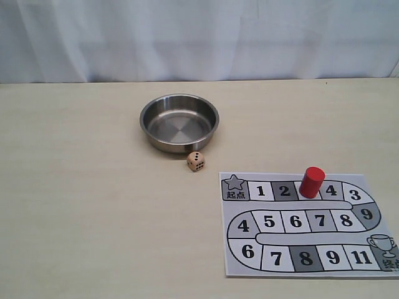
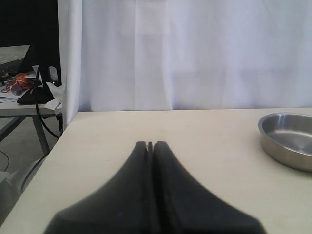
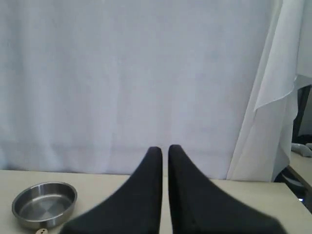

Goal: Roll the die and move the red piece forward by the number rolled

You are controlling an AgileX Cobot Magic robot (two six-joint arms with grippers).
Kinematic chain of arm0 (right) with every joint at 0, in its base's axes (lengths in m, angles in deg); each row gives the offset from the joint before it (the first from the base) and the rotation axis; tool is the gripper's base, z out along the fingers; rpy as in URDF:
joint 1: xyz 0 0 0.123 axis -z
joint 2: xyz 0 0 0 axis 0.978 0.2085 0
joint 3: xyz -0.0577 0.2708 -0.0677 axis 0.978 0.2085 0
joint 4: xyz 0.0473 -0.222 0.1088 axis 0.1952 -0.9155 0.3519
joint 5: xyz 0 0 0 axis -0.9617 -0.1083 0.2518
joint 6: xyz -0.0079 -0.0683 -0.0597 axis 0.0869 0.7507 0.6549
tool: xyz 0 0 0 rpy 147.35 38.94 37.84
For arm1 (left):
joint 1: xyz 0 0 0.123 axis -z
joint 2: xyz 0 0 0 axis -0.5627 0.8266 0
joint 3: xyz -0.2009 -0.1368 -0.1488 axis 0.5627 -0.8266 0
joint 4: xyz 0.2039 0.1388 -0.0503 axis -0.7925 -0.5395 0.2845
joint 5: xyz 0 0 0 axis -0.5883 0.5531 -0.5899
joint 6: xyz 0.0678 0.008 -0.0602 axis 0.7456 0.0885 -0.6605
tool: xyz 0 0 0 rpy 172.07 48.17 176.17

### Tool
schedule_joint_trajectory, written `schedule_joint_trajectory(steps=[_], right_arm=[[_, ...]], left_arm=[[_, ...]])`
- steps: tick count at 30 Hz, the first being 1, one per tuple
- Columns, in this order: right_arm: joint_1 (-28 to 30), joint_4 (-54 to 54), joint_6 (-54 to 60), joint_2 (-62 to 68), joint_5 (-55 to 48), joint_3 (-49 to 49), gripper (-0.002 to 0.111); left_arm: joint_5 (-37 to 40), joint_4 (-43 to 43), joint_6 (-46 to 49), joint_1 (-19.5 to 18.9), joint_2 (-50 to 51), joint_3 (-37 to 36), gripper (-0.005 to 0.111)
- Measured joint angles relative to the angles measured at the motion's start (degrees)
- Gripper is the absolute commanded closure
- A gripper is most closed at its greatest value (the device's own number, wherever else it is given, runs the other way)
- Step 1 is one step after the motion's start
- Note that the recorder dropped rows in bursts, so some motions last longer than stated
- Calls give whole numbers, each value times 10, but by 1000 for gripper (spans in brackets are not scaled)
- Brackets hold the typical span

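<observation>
The die (image 1: 196,161) lies on the table just in front of the steel bowl (image 1: 149,134), its side showing six pips. The red piece (image 1: 312,182) stands upright on the board (image 1: 228,265), on the top-row square between 2 and 4. Neither gripper shows in the exterior view. In the left wrist view my left gripper (image 2: 150,144) is shut and empty above bare table, with the bowl (image 2: 273,141) off to one side. In the right wrist view my right gripper (image 3: 165,148) has its jaws almost together with a thin slit and holds nothing. The bowl (image 3: 44,222) and die (image 3: 42,231) lie far off.
The board is a paper sheet with a winding numbered track, at the table's front right. A white curtain hangs behind the table. Beyond the table's left edge, the left wrist view shows another table with cables (image 2: 19,85).
</observation>
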Motion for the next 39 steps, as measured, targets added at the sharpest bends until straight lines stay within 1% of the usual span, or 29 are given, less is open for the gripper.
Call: schedule_joint_trajectory(steps=[5,10,13,16,19,22,30,33,36,39], right_arm=[[0,0,0,-64,-9,0,104],[0,0,0,-74,-10,3,104],[0,0,0,-74,6,24,104],[0,0,0,-74,46,66,104],[0,0,0,-74,99,125,104],[0,0,0,-73,161,203,104],[0,0,0,-70,373,437,104],[0,0,0,-71,475,525,104],[0,0,0,-71,567,593,104],[0,0,0,-71,631,647,104]], left_arm=[[0,0,0,0,0,0,107],[0,0,0,0,0,0,107],[0,0,0,0,0,0,107],[0,0,0,0,0,0,107],[0,0,0,0,0,0,107],[0,0,0,0,0,0,107],[0,0,0,0,0,0,107],[0,0,0,0,0,0,107],[0,0,0,0,0,0,107],[0,0,0,0,0,0,107]])
